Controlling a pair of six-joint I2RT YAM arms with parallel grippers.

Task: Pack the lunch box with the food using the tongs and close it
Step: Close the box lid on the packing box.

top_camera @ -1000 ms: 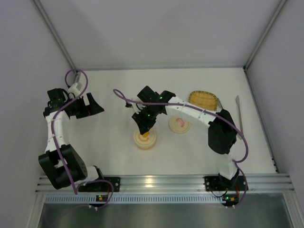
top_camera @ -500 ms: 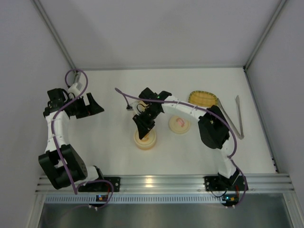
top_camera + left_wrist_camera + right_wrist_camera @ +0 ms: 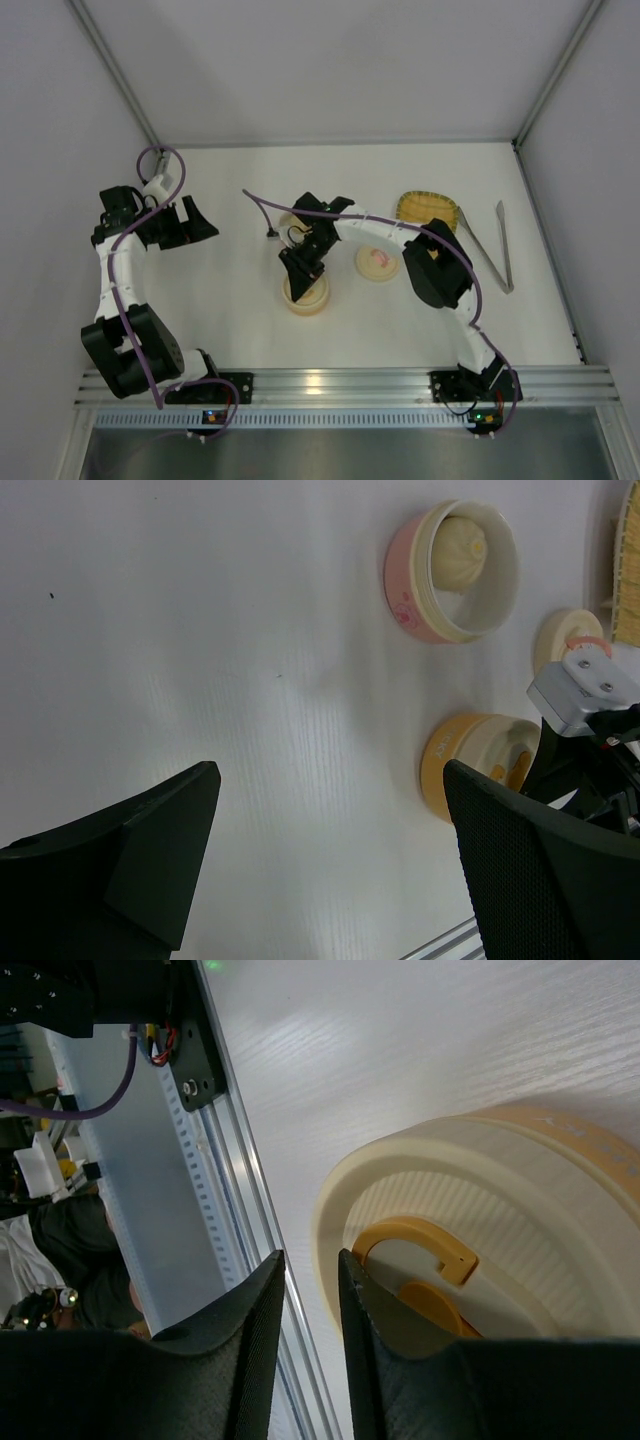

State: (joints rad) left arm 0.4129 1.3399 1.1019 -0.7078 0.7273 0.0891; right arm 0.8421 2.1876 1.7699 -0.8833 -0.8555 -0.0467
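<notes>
At the rim of the orange bowl (image 3: pixel 305 297), my right pincer (image 3: pixel 311 1265) is hanging narrow, pinching it or not I cannot tell, while the tongs (image 3: pixel 504 245) are lying well apart on the desk (image 3: pixel 220 300), and the bowl's lid with its orange handle is on.

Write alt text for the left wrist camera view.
The open left gripper hangs over a white table. Beyond it stand a pink bowl holding a pale bun and an orange bowl, with the right arm at its rim.
</notes>
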